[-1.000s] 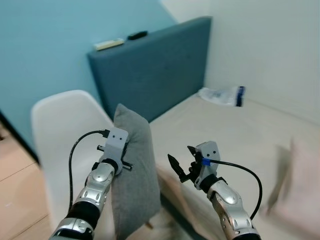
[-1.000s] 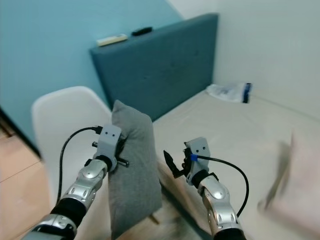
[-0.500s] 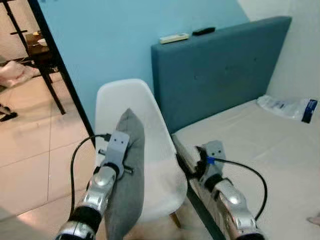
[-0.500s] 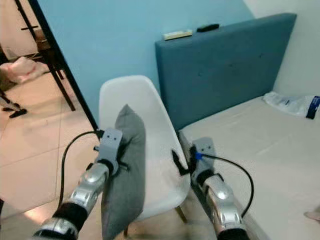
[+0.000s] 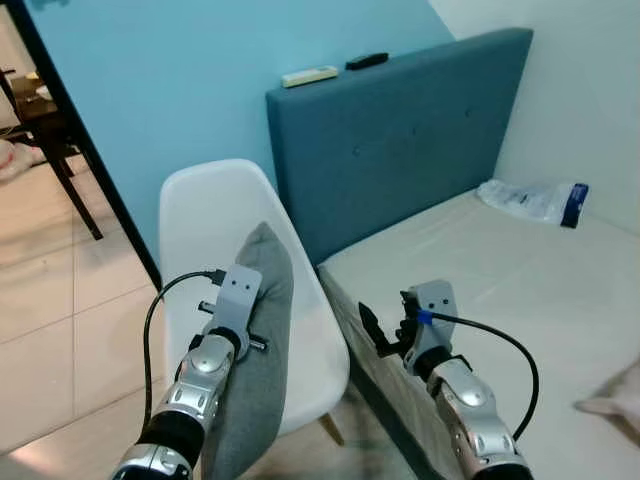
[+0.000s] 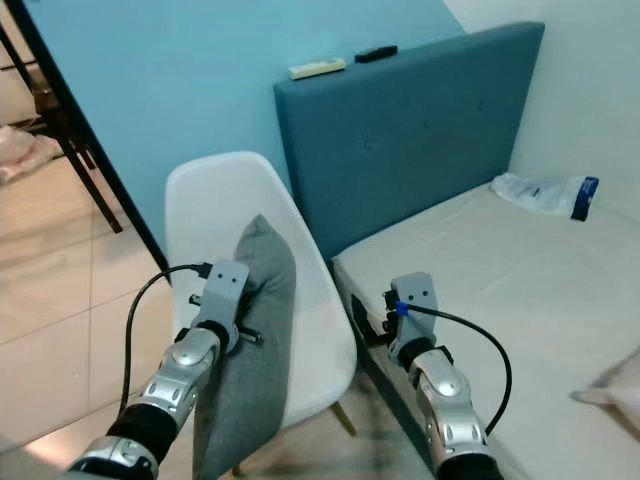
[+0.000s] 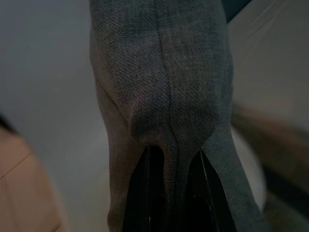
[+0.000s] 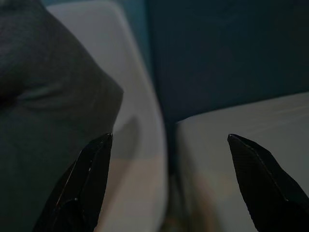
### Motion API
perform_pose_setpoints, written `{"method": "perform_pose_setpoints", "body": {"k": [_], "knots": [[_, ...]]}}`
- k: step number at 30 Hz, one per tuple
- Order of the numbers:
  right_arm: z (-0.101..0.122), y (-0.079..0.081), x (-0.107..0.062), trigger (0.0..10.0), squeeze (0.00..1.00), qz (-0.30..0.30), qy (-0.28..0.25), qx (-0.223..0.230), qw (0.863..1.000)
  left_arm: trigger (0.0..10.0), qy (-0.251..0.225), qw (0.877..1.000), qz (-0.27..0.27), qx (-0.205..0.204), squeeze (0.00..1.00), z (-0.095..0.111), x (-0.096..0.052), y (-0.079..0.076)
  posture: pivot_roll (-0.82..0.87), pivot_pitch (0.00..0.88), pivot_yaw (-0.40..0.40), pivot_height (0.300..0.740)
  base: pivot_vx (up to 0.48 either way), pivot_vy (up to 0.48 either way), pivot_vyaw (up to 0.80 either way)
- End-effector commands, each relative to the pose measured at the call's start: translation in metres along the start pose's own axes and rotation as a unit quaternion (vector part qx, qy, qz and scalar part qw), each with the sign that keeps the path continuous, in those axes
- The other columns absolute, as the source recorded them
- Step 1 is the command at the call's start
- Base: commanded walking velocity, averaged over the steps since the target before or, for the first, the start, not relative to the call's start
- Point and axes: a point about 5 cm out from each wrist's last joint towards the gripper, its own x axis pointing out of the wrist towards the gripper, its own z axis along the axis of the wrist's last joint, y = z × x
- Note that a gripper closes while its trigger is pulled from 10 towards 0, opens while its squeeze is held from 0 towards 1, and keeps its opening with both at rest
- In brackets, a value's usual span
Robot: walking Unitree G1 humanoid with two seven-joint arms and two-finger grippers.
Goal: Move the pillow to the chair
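Left eye view showed my left claw (image 5: 252, 318) pinched on the grey fabric pillow (image 5: 258, 345), hanging upright over the white moulded plastic chair (image 5: 205, 215). My right claw (image 8: 169, 179) was spread wide, holding nothing. Carrying looked done; I judged lowering and letting go remained.

Silver jointed arms; looping black cables; black-fingered left claw (image 7: 166, 193)

No text, label, brand, number or sign can be read on anything in these views.
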Motion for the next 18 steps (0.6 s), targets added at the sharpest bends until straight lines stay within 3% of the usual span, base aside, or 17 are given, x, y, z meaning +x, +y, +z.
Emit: {"method": "perform_pose_setpoints", "body": {"k": [1, 3, 18], "knots": [[-0.0037, 0.0056, 0.0006, 10.0, 0.00, 0.012, 0.009, 0.005, 1.000, 10.0, -0.030, 0.999, 0.017, 0.001, 0.00, 0.0142, 0.0033, 0.0090, -0.15, 0.000, 0.062, 0.740, 0.000, 0.000, 0.00], [-0.0032, 0.0072, -0.0001, 10.0, 0.00, 0.026, 0.008, 0.005, 1.000, 10.0, -0.030, 0.999, 0.017, 0.000, 0.00, 0.0146, 0.0038, 0.0087, -0.15, 0.000, 0.059, 0.740, 0.000, 0.000, 0.00], [-0.0015, 0.0108, -0.0010, 10.0, 0.00, 0.053, 0.009, -0.008, 0.999, 10.0, -0.031, 0.999, 0.019, -0.007, 0.00, 0.0152, 0.0042, 0.0070, -0.15, 0.000, 0.054, 0.740, 0.000, 0.000, 0.78]]}}
